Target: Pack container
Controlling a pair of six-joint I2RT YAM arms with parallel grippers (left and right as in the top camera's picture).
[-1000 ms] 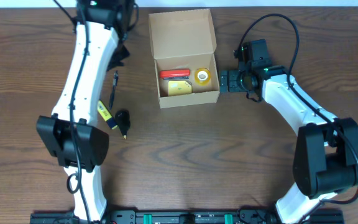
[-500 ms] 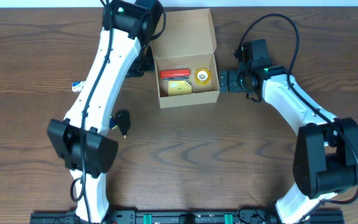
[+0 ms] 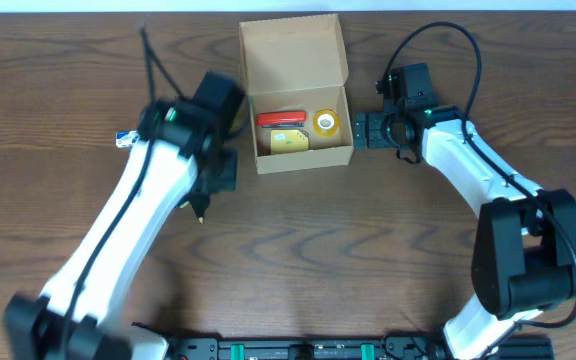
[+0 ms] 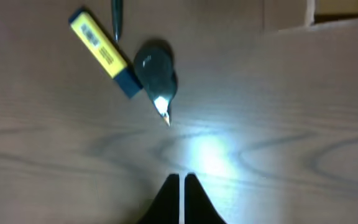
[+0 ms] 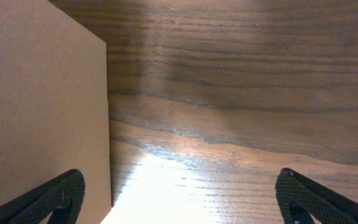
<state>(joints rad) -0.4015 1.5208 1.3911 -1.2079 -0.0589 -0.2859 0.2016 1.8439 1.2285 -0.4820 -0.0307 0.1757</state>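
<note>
The container (image 3: 302,152), a tan cardboard box, stands open at the back centre with its flap lid (image 3: 292,52) raised. Inside lie a red item (image 3: 281,118), a yellow item (image 3: 288,142) and a tape roll (image 3: 325,122). My left arm (image 3: 183,140) is blurred, just left of the box. In the left wrist view my left gripper (image 4: 180,180) is shut and empty above bare wood. Ahead of it lie a yellow highlighter (image 4: 101,53), a pen (image 4: 117,12) and a black, white-tipped item (image 4: 157,68). My right gripper (image 3: 361,130) is open beside the box's right wall (image 5: 42,106).
A small blue-and-white item (image 3: 125,137) lies at the far left of the table. The black item (image 3: 198,208) pokes out beneath my left arm. A black cable (image 3: 438,40) loops behind the right arm.
My left arm has swung from the back of the table, by the box's left side, forward over the loose items. The right arm and the box have not moved.
</note>
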